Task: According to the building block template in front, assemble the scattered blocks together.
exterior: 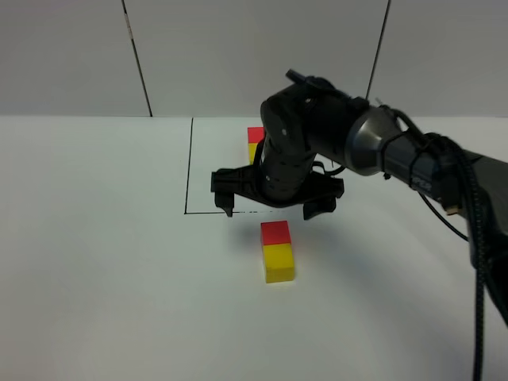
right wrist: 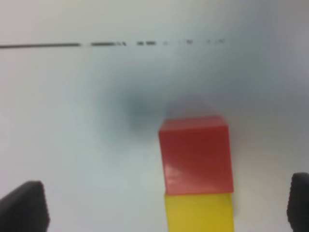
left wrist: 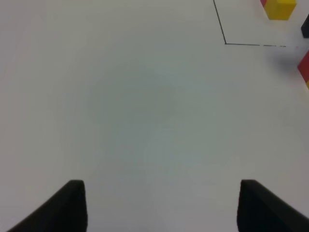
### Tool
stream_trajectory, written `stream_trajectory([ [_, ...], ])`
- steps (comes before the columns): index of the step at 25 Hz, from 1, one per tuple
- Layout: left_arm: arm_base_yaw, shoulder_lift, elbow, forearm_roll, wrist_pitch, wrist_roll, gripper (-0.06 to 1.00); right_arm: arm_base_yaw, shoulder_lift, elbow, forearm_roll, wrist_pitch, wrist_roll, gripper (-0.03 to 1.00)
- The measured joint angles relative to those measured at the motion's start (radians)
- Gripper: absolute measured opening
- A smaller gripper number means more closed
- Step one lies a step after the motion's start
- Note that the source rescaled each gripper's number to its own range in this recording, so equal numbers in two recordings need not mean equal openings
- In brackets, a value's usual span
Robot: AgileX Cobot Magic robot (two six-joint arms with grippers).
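The scattered red cube (exterior: 275, 232) and yellow cube (exterior: 279, 262) lie pressed together on the white table, red on the far side, just in front of the black outline (exterior: 189, 171). My right gripper (exterior: 270, 208) hovers over them, open, touching neither. The right wrist view shows the red cube (right wrist: 195, 154) and yellow cube (right wrist: 199, 212) between the spread fingertips (right wrist: 24, 205). The building block template (exterior: 255, 143) sits inside the outline, mostly hidden behind the right arm. My left gripper (left wrist: 161, 205) is open over bare table, and its arm is outside the exterior view.
The white table (exterior: 95, 254) spreads wide on both sides. The right arm and its cables (exterior: 444, 175) come in from the right. In the left wrist view the outline's corner (left wrist: 225, 42) and the template's yellow cube (left wrist: 279, 8) show far off.
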Motion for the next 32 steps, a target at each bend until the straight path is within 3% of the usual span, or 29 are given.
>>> stream_trajectory([
  [6, 0.000, 0.000, 0.000, 0.000, 0.000, 0.000, 0.46, -0.104, -0.138, 0.000, -0.017, -0.003, -0.011, 1.00],
  [14, 0.000, 0.000, 0.000, 0.000, 0.000, 0.000, 0.46, -0.397, -0.264, 0.062, -0.065, 0.006, -0.057, 1.00],
  [23, 0.000, 0.000, 0.000, 0.000, 0.000, 0.000, 0.46, -0.727, -0.599, 0.553, -0.073, -0.154, -0.078, 0.99],
  [27, 0.000, 0.000, 0.000, 0.000, 0.000, 0.000, 0.46, -0.800, -0.848, 0.800, -0.074, -0.236, -0.085, 0.99],
  [32, 0.000, 0.000, 0.000, 0.000, 0.000, 0.000, 0.46, -0.812, -1.220, 1.015, -0.087, -0.202, -0.133, 0.99],
])
